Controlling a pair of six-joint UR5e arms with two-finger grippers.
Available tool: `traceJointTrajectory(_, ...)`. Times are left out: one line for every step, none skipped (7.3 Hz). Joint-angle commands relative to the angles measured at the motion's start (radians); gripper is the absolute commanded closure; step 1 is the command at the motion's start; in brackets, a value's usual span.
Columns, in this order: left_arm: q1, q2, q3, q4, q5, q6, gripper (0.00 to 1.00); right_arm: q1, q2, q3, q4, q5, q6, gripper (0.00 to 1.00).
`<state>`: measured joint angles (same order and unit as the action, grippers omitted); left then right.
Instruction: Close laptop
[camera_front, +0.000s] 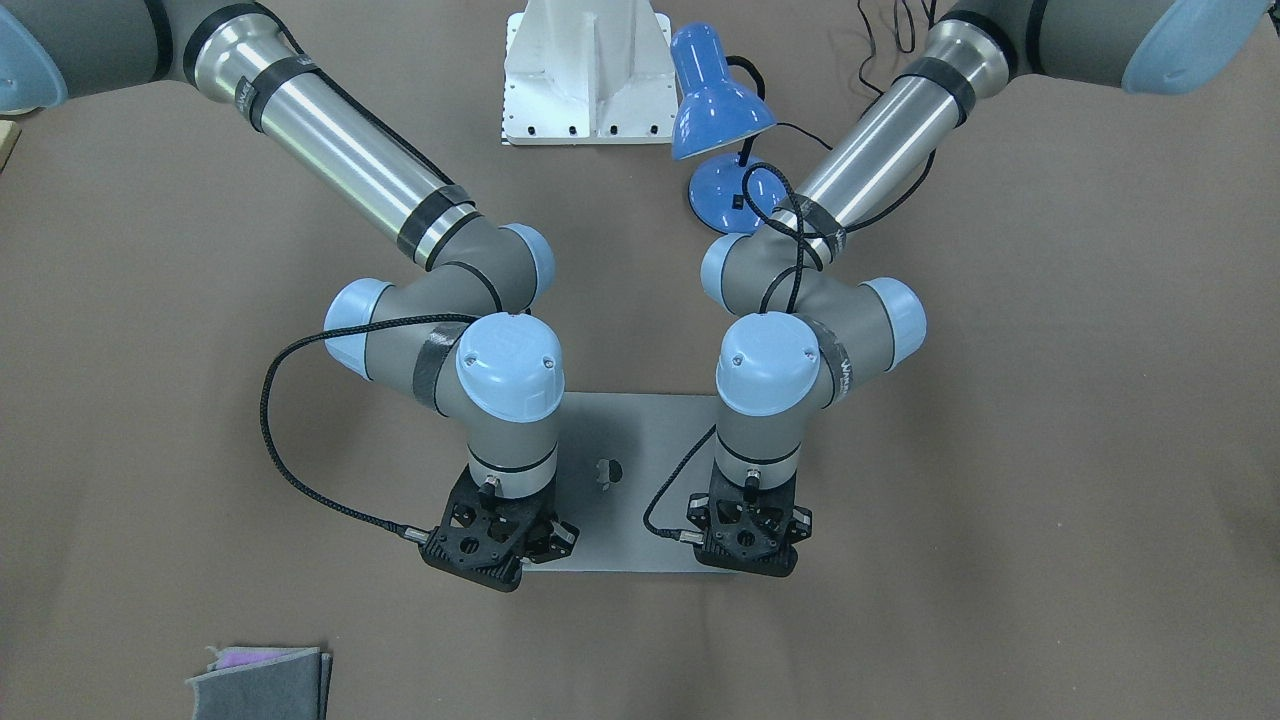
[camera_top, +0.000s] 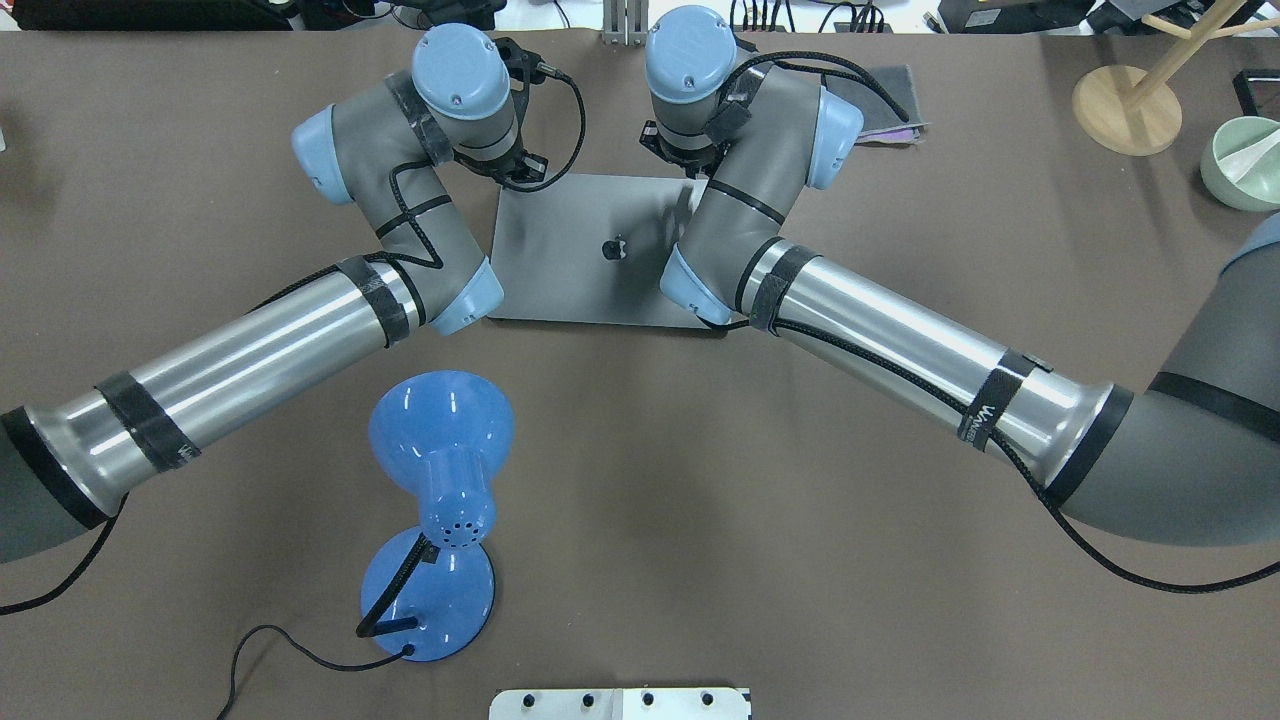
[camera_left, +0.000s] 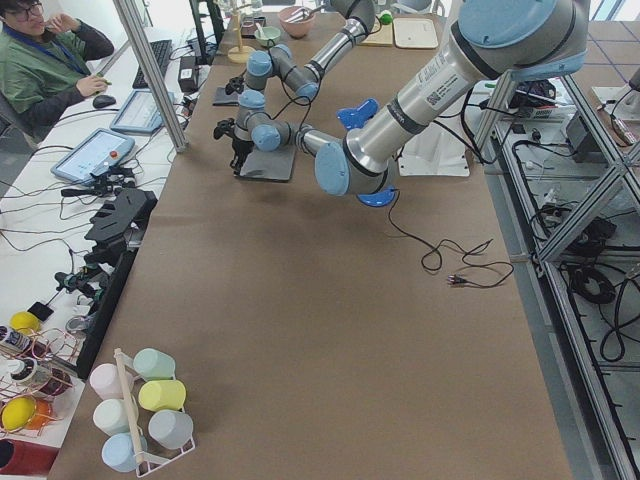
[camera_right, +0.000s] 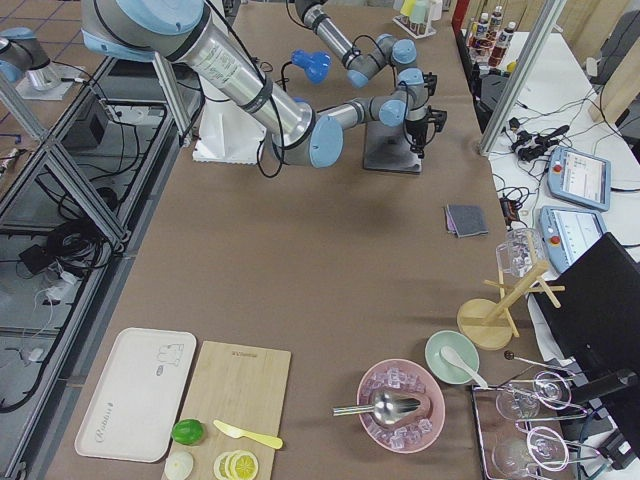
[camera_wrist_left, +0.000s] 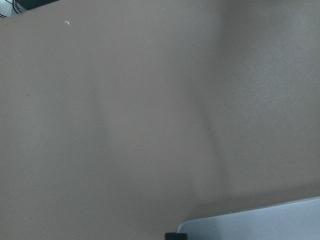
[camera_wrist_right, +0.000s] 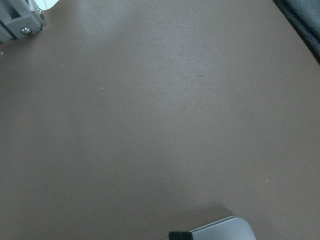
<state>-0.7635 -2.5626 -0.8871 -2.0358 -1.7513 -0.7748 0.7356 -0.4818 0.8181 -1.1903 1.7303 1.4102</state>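
The laptop (camera_front: 640, 450) lies flat on the brown table with its lid down, the dark apple logo facing up; it also shows in the overhead view (camera_top: 580, 250). My left gripper (camera_front: 748, 545) points down at the laptop's far edge, near one corner. My right gripper (camera_front: 500, 550) does the same near the other corner. Each wrist view shows a rounded silver laptop corner (camera_wrist_left: 270, 222) (camera_wrist_right: 220, 231) with a single dark tip at bottom centre, so both grippers look shut with nothing held. The fingers are hidden under the wrists in the outside views.
A blue desk lamp (camera_top: 440, 470) with its cable stands on the robot's side of the laptop. A grey felt pouch (camera_front: 260, 680) lies beyond the right gripper. A wooden stand (camera_top: 1125, 110) and a green bowl (camera_top: 1245, 160) sit far right.
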Motion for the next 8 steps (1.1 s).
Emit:
traceJointTrajectory(0.001, -0.002, -0.001, -0.001, 0.001, 0.0, 1.0, 0.001, 0.005, 0.003, 0.0, 0.002, -0.005, 1.0)
traceJointTrajectory(0.0, -0.007, -0.004, -0.001, -0.001, 0.0, 1.0, 0.007, 0.009, 0.009, -0.002, 0.003, -0.016, 1.0)
traceJointTrajectory(-0.003, -0.01, -0.015, -0.001, -0.005, 0.0, 1.0, 0.021, 0.015, 0.019, -0.003, 0.009, -0.022, 1.0)
traceJointTrajectory(-0.013, -0.01, -0.045, 0.002, -0.013, -0.003, 1.0, 0.045, 0.008, 0.06, -0.012, 0.064, -0.039, 1.0)
traceJointTrajectory(-0.029, -0.004, -0.083, 0.005, -0.042, -0.001, 0.24, 0.056, -0.003, 0.114, -0.056, 0.095, -0.037, 0.69)
traceJointTrajectory(-0.033, 0.028, -0.173, 0.025, -0.047, -0.003, 0.02, 0.061, -0.038, 0.222, -0.154, 0.097, -0.049, 0.08)
traceJointTrajectory(-0.048, 0.059, -0.273, 0.09, -0.059, -0.003, 0.02, 0.071, -0.11, 0.378, -0.239, 0.112, -0.091, 0.0)
traceJointTrajectory(-0.087, 0.065, -0.353, 0.203, -0.161, -0.001, 0.02, 0.097, -0.167, 0.486, -0.286, 0.167, -0.135, 0.0)
